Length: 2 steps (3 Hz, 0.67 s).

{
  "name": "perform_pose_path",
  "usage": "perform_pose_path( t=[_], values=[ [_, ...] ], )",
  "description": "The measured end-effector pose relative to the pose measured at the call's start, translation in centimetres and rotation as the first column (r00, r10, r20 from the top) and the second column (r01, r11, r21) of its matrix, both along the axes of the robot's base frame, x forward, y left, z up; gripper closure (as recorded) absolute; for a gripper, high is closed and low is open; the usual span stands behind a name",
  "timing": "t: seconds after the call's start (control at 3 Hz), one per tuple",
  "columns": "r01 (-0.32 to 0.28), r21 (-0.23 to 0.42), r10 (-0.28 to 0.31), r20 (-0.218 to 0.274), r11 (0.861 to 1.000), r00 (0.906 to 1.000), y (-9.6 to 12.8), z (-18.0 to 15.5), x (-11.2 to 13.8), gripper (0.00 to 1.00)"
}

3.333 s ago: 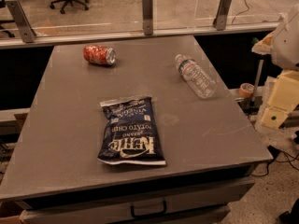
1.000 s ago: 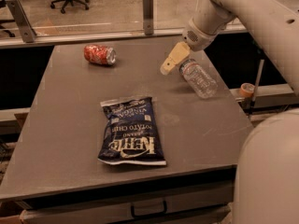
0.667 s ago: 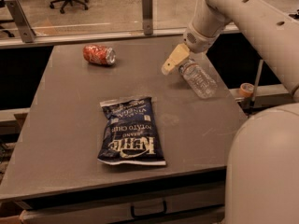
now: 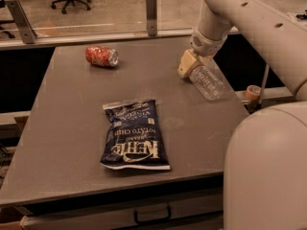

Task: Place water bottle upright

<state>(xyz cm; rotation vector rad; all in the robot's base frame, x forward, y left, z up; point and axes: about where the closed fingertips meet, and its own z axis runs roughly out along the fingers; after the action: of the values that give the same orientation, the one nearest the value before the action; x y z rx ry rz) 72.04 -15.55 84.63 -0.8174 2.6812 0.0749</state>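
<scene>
The clear ribbed water bottle point(image 4: 207, 82) lies on its side near the table's right edge, its cap end hidden under the gripper. My gripper point(image 4: 187, 66) hangs from the arm coming in at the top right and sits low over the bottle's far end, at its neck. A tan finger point(image 4: 184, 64) shows on the bottle's left side; the other is hidden.
A crushed red soda can point(image 4: 101, 56) lies at the back left. A dark blue Kettle chip bag point(image 4: 133, 135) lies flat at the middle. The grey table point(image 4: 62, 123) has a glass rail with posts behind. The robot's white body point(image 4: 268, 171) fills the lower right.
The arm has come in from the right to the bottle's far end. Over the last second the gripper has sunk slightly onto the bottle's neck. The bottle has not moved.
</scene>
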Motion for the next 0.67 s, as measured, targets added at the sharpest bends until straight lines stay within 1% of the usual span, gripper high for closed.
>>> perform_pose_path(
  t=[0.33,0.67],
  values=[
    [0.007,0.001,-0.007,0.006,1.000,1.0000,-0.1,0.3,0.1,0.64],
    [-0.037,0.037,0.035,0.061,0.999,0.9975,1.3,2.9,0.1,0.88]
  ],
)
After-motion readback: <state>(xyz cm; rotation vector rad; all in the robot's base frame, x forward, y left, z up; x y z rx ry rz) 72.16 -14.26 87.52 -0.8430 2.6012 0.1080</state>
